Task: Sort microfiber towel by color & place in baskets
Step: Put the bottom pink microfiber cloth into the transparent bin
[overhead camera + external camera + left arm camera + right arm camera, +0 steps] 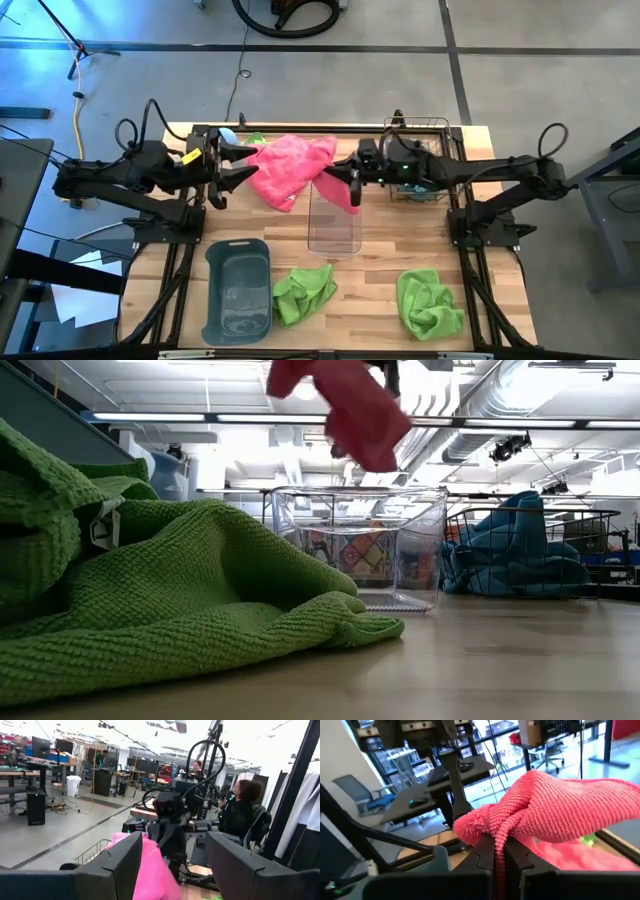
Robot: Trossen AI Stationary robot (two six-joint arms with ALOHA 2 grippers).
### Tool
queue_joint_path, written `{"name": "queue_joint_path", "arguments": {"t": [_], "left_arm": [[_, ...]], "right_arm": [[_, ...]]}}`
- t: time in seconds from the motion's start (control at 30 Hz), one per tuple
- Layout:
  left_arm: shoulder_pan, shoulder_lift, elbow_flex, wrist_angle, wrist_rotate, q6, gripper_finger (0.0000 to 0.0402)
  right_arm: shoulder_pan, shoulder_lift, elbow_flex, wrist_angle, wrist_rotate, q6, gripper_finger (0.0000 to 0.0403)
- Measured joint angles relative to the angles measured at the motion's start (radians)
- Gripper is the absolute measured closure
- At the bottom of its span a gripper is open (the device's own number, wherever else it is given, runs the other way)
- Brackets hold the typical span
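A hot pink microfiber towel (290, 165) hangs from my right gripper (352, 178), which is shut on it above the far end of the clear bin (333, 235). The low view shows the pink towel (345, 405) dangling over the bin (360, 540). Other pink cloth lies on the table toward my left gripper (243, 167), which stands open, level, just left of the cloth's edge (150, 870). Whether that edge touches a finger, I cannot tell. Two lime green towels (305, 290) (430, 305) lie on the table near the front edge. Blue towels (520, 550) fill the wire basket (440, 125). My right gripper pinches a bunched fold of the pink towel (499, 840) between its two fingers (482, 857). The fingers come in about level from the table's right. The cloth bulges out past the fingertips and drapes slack below them, above the clear bin.
A dark grey tub (212, 290) stands at the front left, beside the nearer green towel, which fills the left of the low view (150, 590). A pale blue object (228, 135) sits at the far edge by my left gripper. Bare wood lies between the bin and the right green towel.
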Motion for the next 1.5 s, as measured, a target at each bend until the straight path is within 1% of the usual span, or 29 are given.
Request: {"name": "queue_joint_path", "arguments": {"t": [0.13, 0.27, 0.4, 0.53, 0.6, 0.63, 0.7, 0.9, 1.07, 1.13, 1.2, 1.37, 1.5], "left_arm": [[0.0, 0.001, 0.0, -0.026, 0.0, -0.009, 0.0197], [0.0, 0.001, 0.0, -0.049, 0.001, -0.028, 0.0197], [0.0, 0.001, 0.0, -0.056, 0.001, -0.029, 0.0197], [0.0, 0.001, 0.0, -0.056, 0.0, -0.039, 0.0197], [0.0, 0.001, 0.0, -0.057, 0.0, -0.046, 0.0197], [0.0, 0.001, 0.0, -0.057, 0.0, -0.046, 0.0197], [0.0, 0.001, 0.0, -0.057, 0.0, -0.046, 0.0197], [0.0, 0.001, 0.0, -0.058, -0.003, -0.046, 0.0197], [0.0, 0.002, 0.0, -0.065, -0.03, -0.046, 0.0197], [0.0, 0.003, 0.0, -0.066, -0.036, -0.045, 0.0197], [0.0, 0.003, 0.0, -0.069, -0.037, -0.045, 0.0197], [0.0, 0.008, 0.0, -0.076, -0.038, -0.045, 0.0197], [0.0, 0.011, 0.0, -0.075, -0.038, -0.045, 0.0197]], "right_arm": [[0.003, 0.071, -0.006, 0.019, 0.001, -0.005, 0.0403], [0.018, 0.097, -0.075, 0.062, 0.001, 0.022, 0.0403], [0.035, 0.09, -0.205, 0.222, 0.028, 0.08, 0.0403], [0.054, 0.084, -0.341, 0.446, 0.088, 0.145, 0.0403], [0.068, 0.083, -0.381, 0.486, 0.091, 0.163, 0.0403], [0.078, 0.078, -0.393, 0.475, 0.089, 0.174, 0.0403], [0.098, 0.06, -0.407, 0.4, 0.088, 0.19, 0.0403], [0.138, -0.017, -0.384, 0.07, 0.087, 0.173, 0.0403], [0.127, -0.051, -0.325, -0.136, 0.087, 0.131, 0.0403], [0.115, -0.047, -0.286, -0.236, 0.059, 0.11, 0.0403], [0.105, -0.019, -0.243, -0.296, 0.021, 0.086, 0.0403], [0.098, 0.063, -0.129, -0.414, -0.02, -0.02, 0.0403], [0.097, 0.172, -0.002, -0.55, -0.053, -0.104, 0.0403]]}}
